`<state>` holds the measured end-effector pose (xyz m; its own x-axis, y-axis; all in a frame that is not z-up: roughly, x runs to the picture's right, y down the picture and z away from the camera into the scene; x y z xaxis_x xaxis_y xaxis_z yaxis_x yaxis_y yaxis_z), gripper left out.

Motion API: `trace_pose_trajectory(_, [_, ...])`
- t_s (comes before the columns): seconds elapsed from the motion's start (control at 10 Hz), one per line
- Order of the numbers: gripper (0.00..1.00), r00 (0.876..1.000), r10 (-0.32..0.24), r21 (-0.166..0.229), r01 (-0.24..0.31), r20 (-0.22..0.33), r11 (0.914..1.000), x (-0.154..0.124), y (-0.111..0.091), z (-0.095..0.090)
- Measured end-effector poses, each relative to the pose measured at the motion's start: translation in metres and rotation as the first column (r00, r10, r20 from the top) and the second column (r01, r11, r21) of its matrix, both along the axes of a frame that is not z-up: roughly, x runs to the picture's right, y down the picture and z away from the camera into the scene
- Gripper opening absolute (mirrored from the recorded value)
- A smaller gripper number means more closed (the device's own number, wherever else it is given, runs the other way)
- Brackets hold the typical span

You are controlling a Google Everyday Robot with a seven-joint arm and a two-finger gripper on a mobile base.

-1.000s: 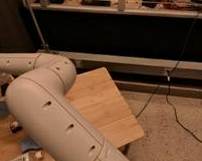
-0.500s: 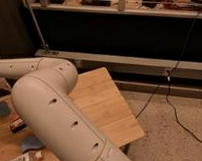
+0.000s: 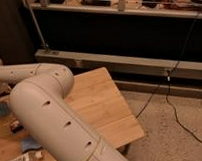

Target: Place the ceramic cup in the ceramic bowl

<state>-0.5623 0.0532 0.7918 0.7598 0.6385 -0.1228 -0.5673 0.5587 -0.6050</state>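
Ceramic cup and ceramic bowl cannot be located: neither shows on the visible part of the table, so the cup's look and place cannot be told. Most of the left side is filled by the robot's pale cream arm [image 3: 50, 117], 2 thick rounded segments dotted with small dark holes. They meet at an elbow above the tabletop, and the upper segment runs off past the left edge. The gripper lies beyond that edge, out of sight, and whether it is released or grasping anything cannot be told. Under the arm is a light bamboo table [image 3: 103, 102] with its corner pointing right. Near the arm's lower side lie a flat blue piece [image 3: 27, 145] and a small dark object [image 3: 16, 126]. A black cable [image 3: 182, 124] trails across the speckled floor [image 3: 166, 142], below a grey metal rail [image 3: 129, 64].
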Motion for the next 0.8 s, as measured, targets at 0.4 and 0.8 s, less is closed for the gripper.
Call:
trace_pose_trajectory(0.4, [0.65,0.998,-0.066,0.004,0.066,-0.016,0.9978,-0.022,0.028,0.024])
trace_pose_trajectory(0.8, [0.65,0.995,-0.080,0.035,0.082,-0.059,0.9960,-0.023,0.019,0.053])
